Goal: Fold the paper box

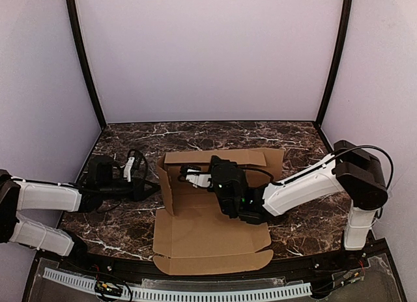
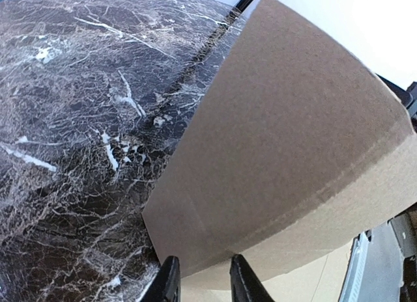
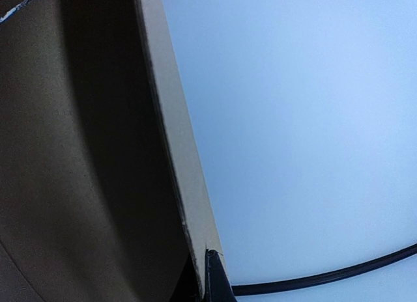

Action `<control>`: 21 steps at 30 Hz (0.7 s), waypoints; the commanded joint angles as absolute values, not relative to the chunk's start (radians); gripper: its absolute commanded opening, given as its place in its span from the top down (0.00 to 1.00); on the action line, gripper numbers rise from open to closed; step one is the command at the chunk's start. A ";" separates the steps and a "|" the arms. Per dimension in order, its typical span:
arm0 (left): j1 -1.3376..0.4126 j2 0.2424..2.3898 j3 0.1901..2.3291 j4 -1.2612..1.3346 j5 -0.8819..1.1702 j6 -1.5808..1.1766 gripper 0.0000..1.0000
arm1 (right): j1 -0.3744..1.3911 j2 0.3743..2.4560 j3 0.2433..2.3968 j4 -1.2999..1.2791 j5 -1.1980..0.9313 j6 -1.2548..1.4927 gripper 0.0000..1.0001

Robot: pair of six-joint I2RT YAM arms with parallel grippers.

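The paper box (image 1: pixel 208 230) is a brown cardboard sheet lying partly folded at the table's middle. Its left wall (image 1: pixel 164 185) and back wall (image 1: pixel 215 159) stand up, and its front flap lies flat. My left gripper (image 1: pixel 151 188) sits just outside the left wall. In the left wrist view its jaws (image 2: pixel 202 266) stand a little apart, and the wall's (image 2: pixel 293 139) lower edge shows in the gap. My right gripper (image 1: pixel 186 175) reaches in over the box near the middle of the back wall. It is shut (image 3: pixel 207 256) on a thin cardboard edge (image 3: pixel 176 152).
The dark marbled tabletop (image 1: pixel 117 230) shows left, right and behind the box. Black frame posts (image 1: pixel 85 61) and white walls close in the back and sides. A perforated white strip (image 1: pixel 195 294) runs along the near edge. A black cable (image 3: pixel 326 279) crosses the right wrist view.
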State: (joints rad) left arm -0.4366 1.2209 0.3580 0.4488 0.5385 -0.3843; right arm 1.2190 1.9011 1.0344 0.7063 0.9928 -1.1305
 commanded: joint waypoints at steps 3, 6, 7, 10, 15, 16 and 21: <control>-0.441 1.209 0.355 0.496 0.573 -0.275 0.69 | 1.240 1.887 1.024 0.505 1.000 -1.004 1.00; -0.441 1.212 0.358 0.515 0.578 -0.257 0.66 | 1.245 1.880 1.022 0.471 1.002 -0.973 1.00; -0.440 1.215 0.360 0.521 0.579 -0.256 0.66 | 1.247 1.878 1.023 0.459 1.002 -0.966 1.00; -0.440 1.249 0.365 0.561 0.603 -0.266 0.65 | 1.254 1.877 1.026 0.433 0.999 -0.944 1.00; -0.442 1.290 0.375 0.602 0.627 -0.280 0.65 | 1.259 1.879 1.045 0.385 0.993 -0.904 1.00; -0.444 1.292 0.374 0.614 0.628 -0.283 0.64 | 1.260 1.880 1.047 0.374 0.992 -0.895 1.00; -0.457 1.293 0.380 0.630 0.616 -0.295 0.61 | 1.267 1.890 1.055 0.343 0.995 -0.869 1.00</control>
